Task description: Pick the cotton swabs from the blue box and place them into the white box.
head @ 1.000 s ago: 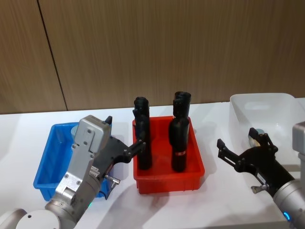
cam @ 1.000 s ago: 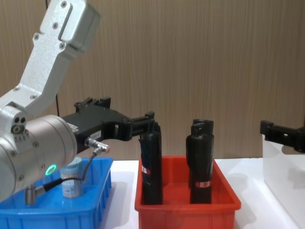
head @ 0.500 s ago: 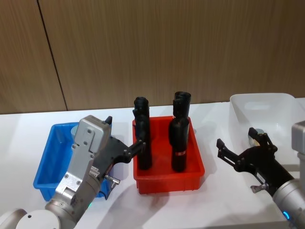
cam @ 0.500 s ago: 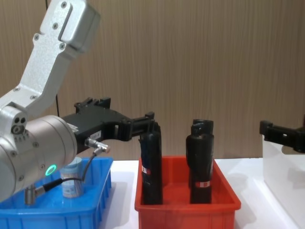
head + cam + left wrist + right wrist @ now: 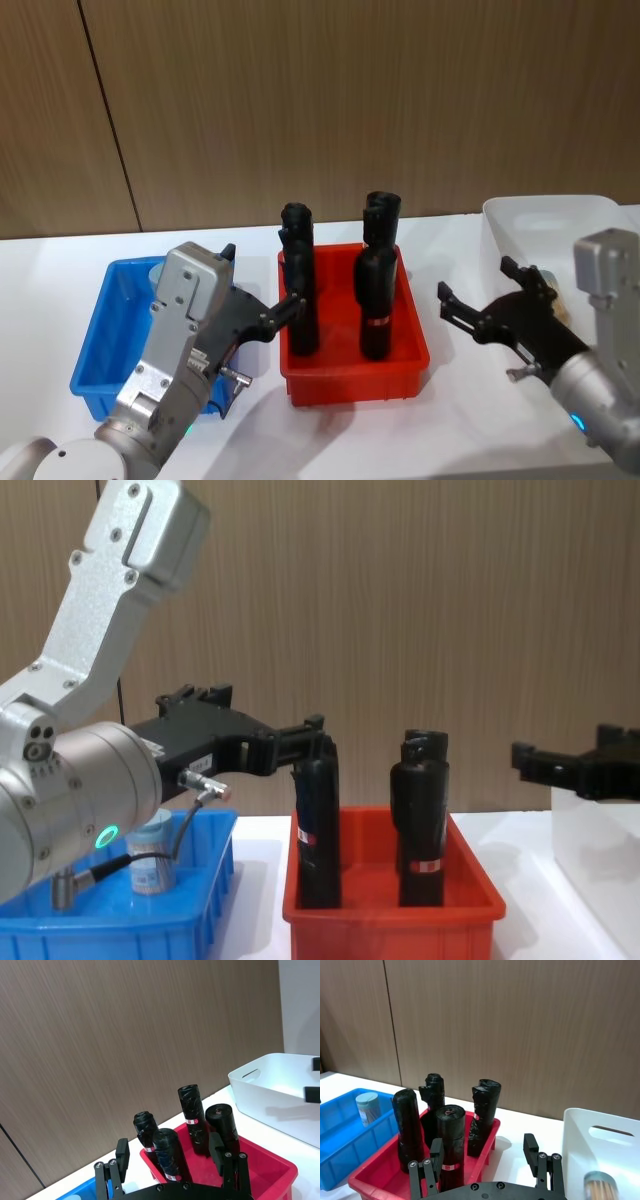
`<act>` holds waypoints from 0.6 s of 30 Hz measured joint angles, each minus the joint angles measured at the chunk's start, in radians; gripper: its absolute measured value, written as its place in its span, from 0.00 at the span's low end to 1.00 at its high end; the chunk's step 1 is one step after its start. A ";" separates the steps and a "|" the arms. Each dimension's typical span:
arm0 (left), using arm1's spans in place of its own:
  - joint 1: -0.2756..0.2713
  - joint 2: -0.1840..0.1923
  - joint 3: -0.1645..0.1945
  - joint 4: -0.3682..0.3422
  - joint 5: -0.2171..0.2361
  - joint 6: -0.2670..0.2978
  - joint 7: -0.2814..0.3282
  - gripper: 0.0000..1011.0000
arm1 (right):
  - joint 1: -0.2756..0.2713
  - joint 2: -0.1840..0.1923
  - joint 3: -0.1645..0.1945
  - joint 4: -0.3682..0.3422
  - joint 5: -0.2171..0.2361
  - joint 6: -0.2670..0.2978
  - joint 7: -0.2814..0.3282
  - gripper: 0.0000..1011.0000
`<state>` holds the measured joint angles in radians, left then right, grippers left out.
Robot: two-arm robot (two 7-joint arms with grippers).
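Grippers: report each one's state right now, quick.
Left gripper: open, holding nothing, by the blue box.
Right gripper: open, holding nothing, beside the white box.

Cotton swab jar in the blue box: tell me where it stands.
The cotton swab jar stands upright near the far wall of the blue box, on the robot's left, with the red bin beside that box.
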<state>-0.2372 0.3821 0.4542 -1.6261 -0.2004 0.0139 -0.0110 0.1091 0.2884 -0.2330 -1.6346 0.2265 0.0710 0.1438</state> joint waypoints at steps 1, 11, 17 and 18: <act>0.000 0.000 0.000 0.000 0.000 0.000 0.000 0.99 | 0.008 -0.003 -0.001 0.009 -0.004 0.001 0.007 0.99; 0.000 0.000 0.000 0.000 0.000 0.000 0.000 0.99 | 0.139 -0.058 -0.015 0.176 -0.045 -0.002 0.101 0.99; 0.000 0.000 0.000 0.000 0.000 0.000 0.000 0.99 | 0.217 -0.087 -0.019 0.295 -0.059 -0.021 0.164 0.99; 0.000 0.000 0.000 0.000 0.000 0.000 0.000 0.99 | 0.226 -0.090 -0.020 0.309 -0.060 -0.024 0.172 0.99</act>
<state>-0.2372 0.3821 0.4542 -1.6262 -0.2004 0.0138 -0.0109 0.3353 0.1982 -0.2526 -1.3260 0.1670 0.0472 0.3153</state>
